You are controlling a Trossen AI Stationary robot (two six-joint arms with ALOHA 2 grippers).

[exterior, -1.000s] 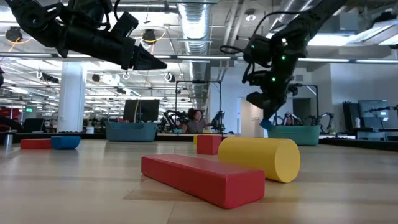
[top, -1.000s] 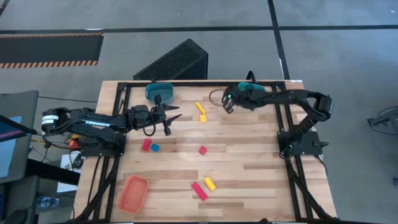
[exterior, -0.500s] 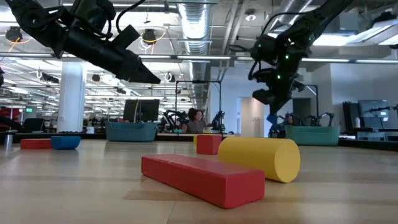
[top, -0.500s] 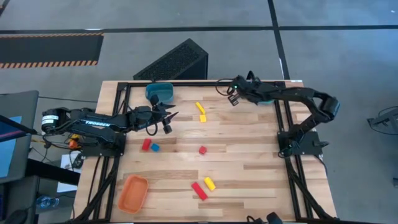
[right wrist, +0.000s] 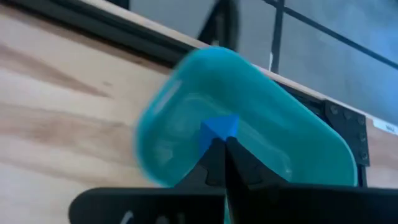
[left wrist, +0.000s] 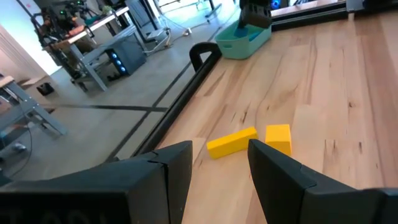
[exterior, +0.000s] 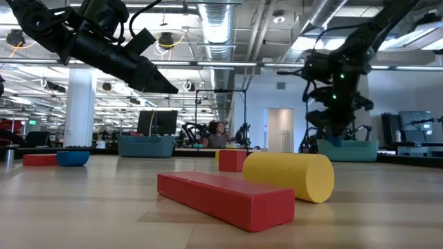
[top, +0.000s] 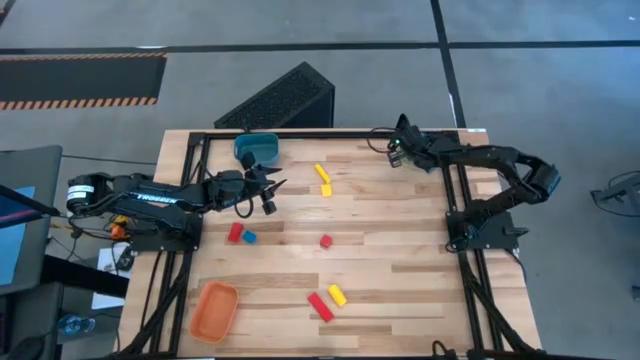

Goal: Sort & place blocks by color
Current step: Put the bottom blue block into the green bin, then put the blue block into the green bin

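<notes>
hovering over a teal tray (right wrist: 186, 143) at the worktop's (top: 400, 250) far right corner, the right tool (right wrist: 219, 138) is pressed together on a blue block (right wrist: 219, 127), which sits above the tray's hollow. the left tool (top: 272, 190) hangs above the worktop just beside a second teal tray (top: 256, 149) at the far left, its fingers (left wrist: 280, 174) spread and holding nothing.

two yellow blocks (top: 323, 178) lie close together ahead of the left tool, a bar (left wrist: 231, 142) and a cube (left wrist: 278, 137). a red block (top: 235, 232) and a blue one (top: 249, 237) touch each other on the left side. a small red cube (top: 326, 241) lies alone mid-worktop. near the front edge, a red bar (exterior: 225, 198) and a yellow cylinder (exterior: 288, 175) lie side by side. an orange tray (top: 214, 309) sits at the front left corner.
</notes>
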